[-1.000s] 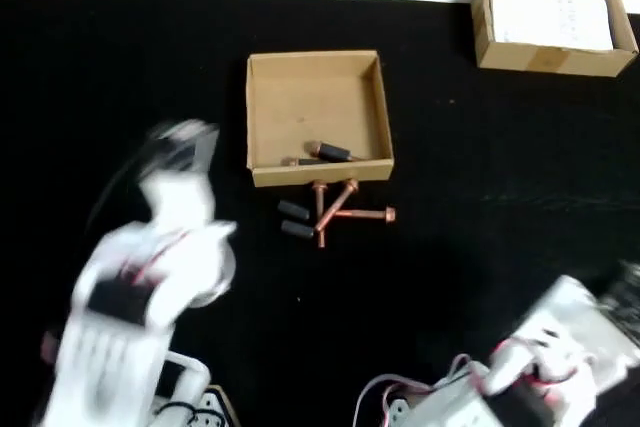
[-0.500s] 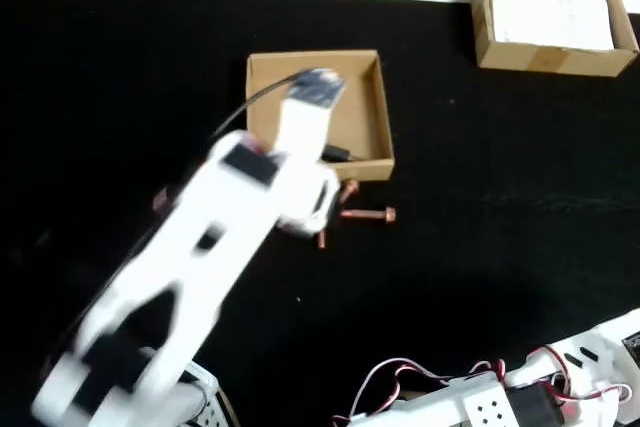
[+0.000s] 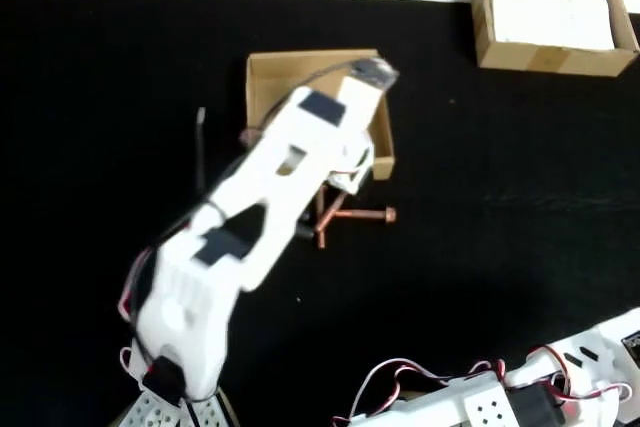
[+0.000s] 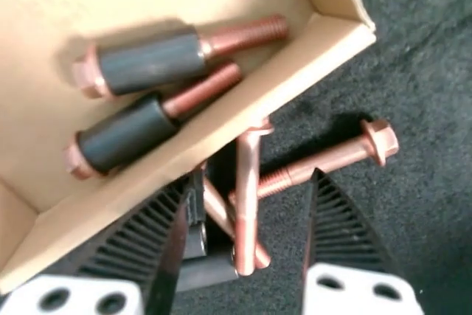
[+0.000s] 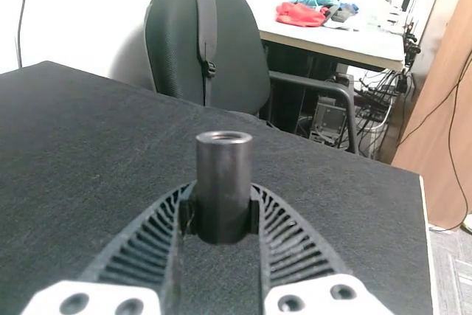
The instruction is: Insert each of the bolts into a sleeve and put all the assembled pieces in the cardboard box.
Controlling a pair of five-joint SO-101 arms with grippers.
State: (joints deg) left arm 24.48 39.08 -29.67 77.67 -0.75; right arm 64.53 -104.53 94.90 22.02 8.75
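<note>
A: Judging the risk first: what could spoil this grab?

B: Three loose bolts [image 4: 324, 158] lie crossed on one another just outside the cardboard box [image 4: 243, 101], against its front wall. If the left gripper [image 4: 251, 182] closes there, it may pinch two at once, or squeeze one sideways so it skids off. One finger also sits close to that wall, so it could snag the box and jolt the two finished pieces [image 4: 147, 64] inside.

A: And its jaws?

B: Spread wide, straddling the pile and holding nothing.

A: The other arm?

B: Well away from the box. The right gripper [image 5: 221, 197] pinches a dark sleeve [image 5: 223, 175] upright by its lower part. With that low hold, a bolt pushed in off-centre might tip it.
</note>
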